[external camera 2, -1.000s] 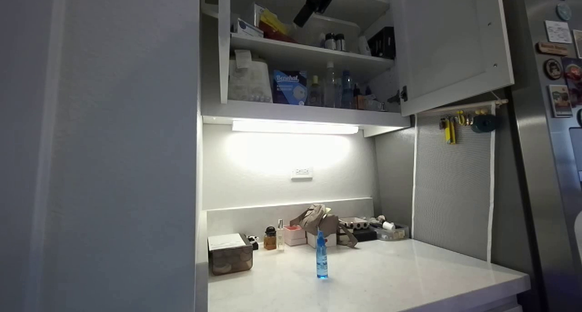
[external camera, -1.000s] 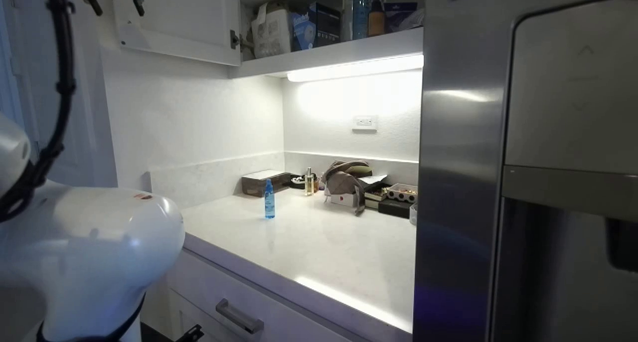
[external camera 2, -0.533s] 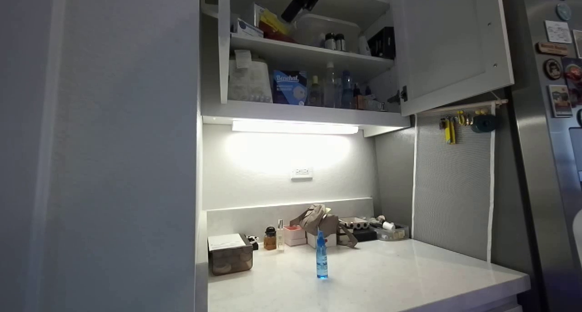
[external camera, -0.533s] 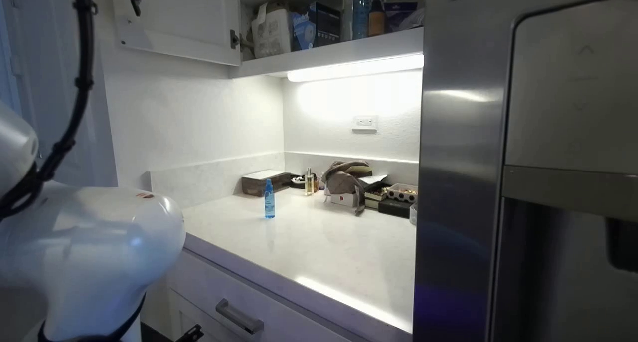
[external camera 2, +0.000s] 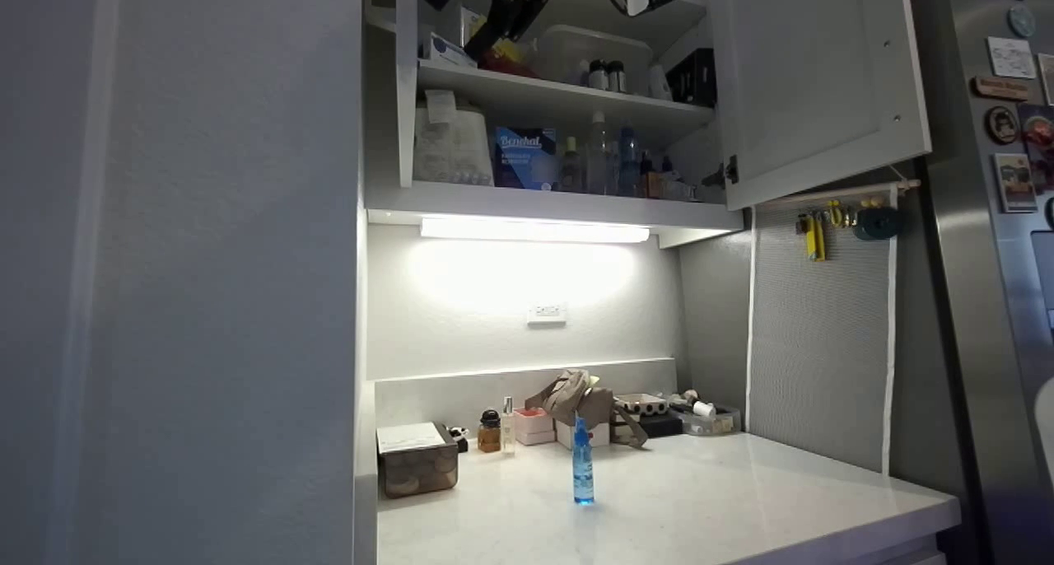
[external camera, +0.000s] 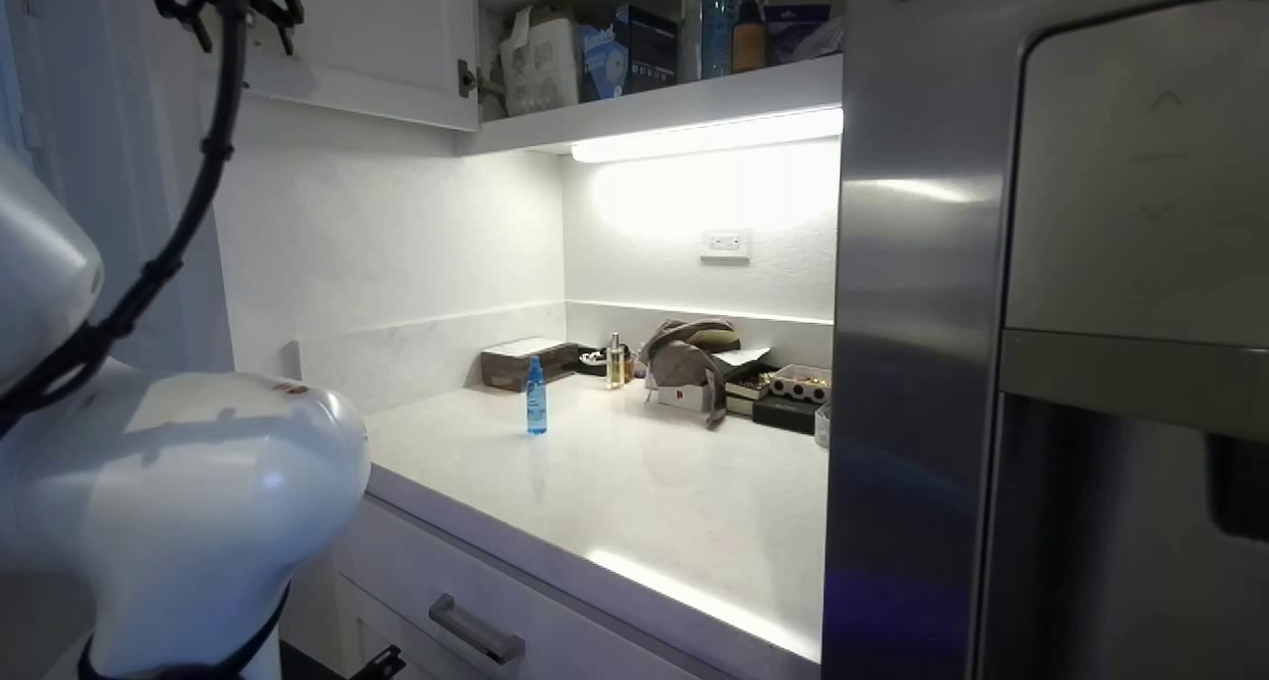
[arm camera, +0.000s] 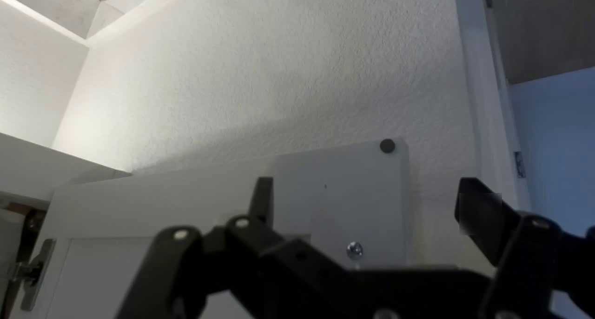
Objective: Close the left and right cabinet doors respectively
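Observation:
The left cabinet door stands open; its white inner face shows in an exterior view. It is nearly edge-on in an exterior view, and its lower free corner fills the middle of the wrist view. The right cabinet door stands open towards the fridge. My gripper is open and empty in front of the left door's inner face; it also shows at the top in an exterior view. In the wrist view the door's free edge appears between the spread fingers. I cannot tell whether they touch it.
Cabinet shelves hold boxes and bottles between the doors. A side wall lies close behind the left door. A blue spray bottle stands on the counter. The steel fridge stands on the right.
My gripper has moved left across the open cabinet towards the left door and come somewhat lower in view. Both doors have stayed as they were.

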Available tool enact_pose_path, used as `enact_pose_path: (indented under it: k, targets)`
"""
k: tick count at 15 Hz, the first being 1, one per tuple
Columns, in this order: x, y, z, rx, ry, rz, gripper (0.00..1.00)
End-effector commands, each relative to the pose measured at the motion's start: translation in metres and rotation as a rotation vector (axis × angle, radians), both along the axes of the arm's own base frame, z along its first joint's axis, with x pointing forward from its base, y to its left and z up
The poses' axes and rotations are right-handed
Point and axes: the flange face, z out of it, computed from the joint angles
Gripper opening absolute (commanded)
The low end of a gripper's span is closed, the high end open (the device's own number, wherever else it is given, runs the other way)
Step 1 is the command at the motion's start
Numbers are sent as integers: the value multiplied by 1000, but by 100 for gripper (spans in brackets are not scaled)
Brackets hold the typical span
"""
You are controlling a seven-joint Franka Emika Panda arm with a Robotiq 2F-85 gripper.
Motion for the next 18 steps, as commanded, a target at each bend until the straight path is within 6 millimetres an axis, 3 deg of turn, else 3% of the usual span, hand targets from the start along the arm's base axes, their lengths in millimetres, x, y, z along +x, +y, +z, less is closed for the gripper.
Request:
enact_pose_path:
  k: [1,5,12,14,15,16,18]
  targets:
    - [12,15,3,27,-20,47,100]
    - [12,25,0,53,-66,48,100]
    - [-8,38,-14,31,-298,9,100]
    - [-9,37,-17,19,-336,-23,85]
    - [-8,36,-19,15,-350,-45,71]
    - [-8,34,-20,9,-366,-71,68]
    - [-7,31,-23,2,-387,-124,53]
